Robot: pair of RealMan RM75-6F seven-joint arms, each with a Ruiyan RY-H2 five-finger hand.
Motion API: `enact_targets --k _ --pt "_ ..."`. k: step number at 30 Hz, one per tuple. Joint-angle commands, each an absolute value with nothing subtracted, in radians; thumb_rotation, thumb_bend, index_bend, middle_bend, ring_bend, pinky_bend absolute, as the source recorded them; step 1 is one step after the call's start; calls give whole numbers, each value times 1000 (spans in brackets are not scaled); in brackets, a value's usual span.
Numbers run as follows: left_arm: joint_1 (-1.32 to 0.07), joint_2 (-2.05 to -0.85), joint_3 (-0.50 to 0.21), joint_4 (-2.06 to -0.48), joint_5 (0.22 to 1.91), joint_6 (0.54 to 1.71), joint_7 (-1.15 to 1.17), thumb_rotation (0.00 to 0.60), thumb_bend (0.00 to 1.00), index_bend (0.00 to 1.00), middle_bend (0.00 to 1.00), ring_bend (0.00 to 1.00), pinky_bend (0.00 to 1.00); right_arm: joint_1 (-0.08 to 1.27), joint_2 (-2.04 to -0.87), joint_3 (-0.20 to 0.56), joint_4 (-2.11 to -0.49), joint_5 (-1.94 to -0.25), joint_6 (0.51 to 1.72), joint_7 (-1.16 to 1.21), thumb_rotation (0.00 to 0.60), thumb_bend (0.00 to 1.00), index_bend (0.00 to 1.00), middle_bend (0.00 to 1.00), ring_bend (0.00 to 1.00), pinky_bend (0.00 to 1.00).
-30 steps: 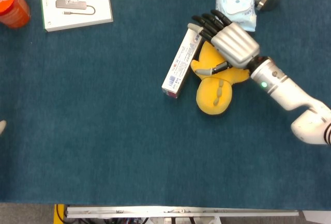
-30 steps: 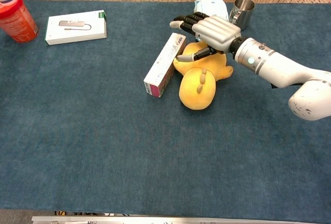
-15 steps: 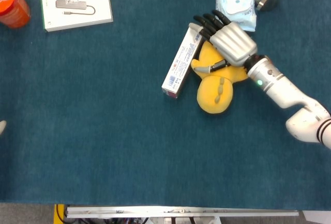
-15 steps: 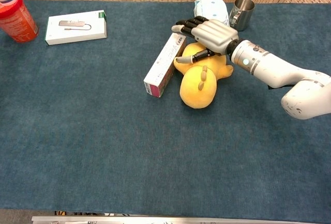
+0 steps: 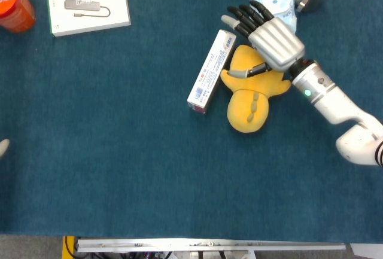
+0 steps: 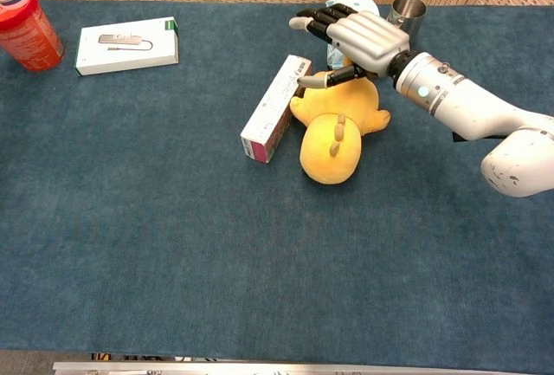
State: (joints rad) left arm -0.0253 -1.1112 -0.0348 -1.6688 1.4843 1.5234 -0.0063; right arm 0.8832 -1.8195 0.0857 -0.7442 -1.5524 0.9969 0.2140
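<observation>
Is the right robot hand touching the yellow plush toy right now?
Cannot tell. In the chest view the right robot hand hovers over the yellow plush toy, thumb close above its top edge; neither view plainly shows contact or a gap.

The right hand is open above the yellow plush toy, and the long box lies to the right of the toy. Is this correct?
Not quite. The head view shows the long box lying left of the yellow plush toy, not right. The right hand is indeed open above the toy.
</observation>
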Motion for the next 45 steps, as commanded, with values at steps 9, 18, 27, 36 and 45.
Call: enact_targets --k 9,18,27,36,45 --pt "-21 -1109 -33 -1666 1483 1527 -10 600 148 93 62 7 32 884 -1839 86 -767 -1521 938 121 46 0 0 0 0 0" --pt "-21 -1112 -32 -1661 1481 1523 -12 600 147 93 62 7 32 893 -1879 83 -697 -1508 895 100 46 0 0 0 0 0" --pt "-21 -1114 -32 -1657 1480 1521 -15 600 148 93 62 7 32 894 -1882 96 -656 -1491 882 104 45 0 0 0 0 0" --pt "-23 -1115 -32 -1657 1480 1519 -14 600 148 93 62 7 32 889 -1891 80 -668 -1509 898 113 47 0 0 0 0 0" --pt "-23 -1115 -33 -1655 1479 1519 -15 600 148 93 62 7 31 887 -1892 75 -680 -1519 912 109 47 0 0 0 0 0"
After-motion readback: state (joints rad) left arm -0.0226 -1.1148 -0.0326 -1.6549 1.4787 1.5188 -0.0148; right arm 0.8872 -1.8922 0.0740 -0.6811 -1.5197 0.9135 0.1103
